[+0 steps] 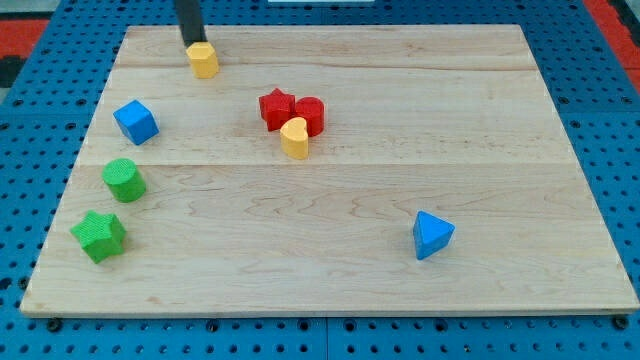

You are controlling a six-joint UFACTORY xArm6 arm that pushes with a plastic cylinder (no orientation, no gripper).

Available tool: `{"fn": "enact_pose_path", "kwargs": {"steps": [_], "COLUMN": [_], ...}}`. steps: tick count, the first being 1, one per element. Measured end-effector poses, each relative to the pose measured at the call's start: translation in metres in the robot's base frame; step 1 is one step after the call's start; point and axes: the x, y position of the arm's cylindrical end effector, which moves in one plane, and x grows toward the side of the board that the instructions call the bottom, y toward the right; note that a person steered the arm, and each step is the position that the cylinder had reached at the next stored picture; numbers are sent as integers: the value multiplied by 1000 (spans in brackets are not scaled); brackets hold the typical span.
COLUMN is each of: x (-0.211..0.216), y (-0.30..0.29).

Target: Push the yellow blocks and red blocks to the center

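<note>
My tip (192, 44) is at the view's top left, touching the upper left side of a yellow hexagon block (204, 60). Near the board's middle, a red star block (276, 108) and a red cylinder block (310, 115) sit side by side. A yellow heart-shaped block (295, 138) touches them from below. The yellow hexagon lies well apart from that cluster, up and to the left.
A blue cube (135, 121), a green cylinder (125, 180) and a green star (99, 236) line the left side of the wooden board (500, 100). A blue triangular block (432, 235) sits at the lower right.
</note>
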Motion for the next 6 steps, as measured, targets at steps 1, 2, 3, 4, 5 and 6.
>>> {"fn": "enact_pose_path", "kwargs": {"steps": [1,2,3,4,5,6], "x": [55,75,71,74,107,118], "y": [57,101,72,41,81,108]}}
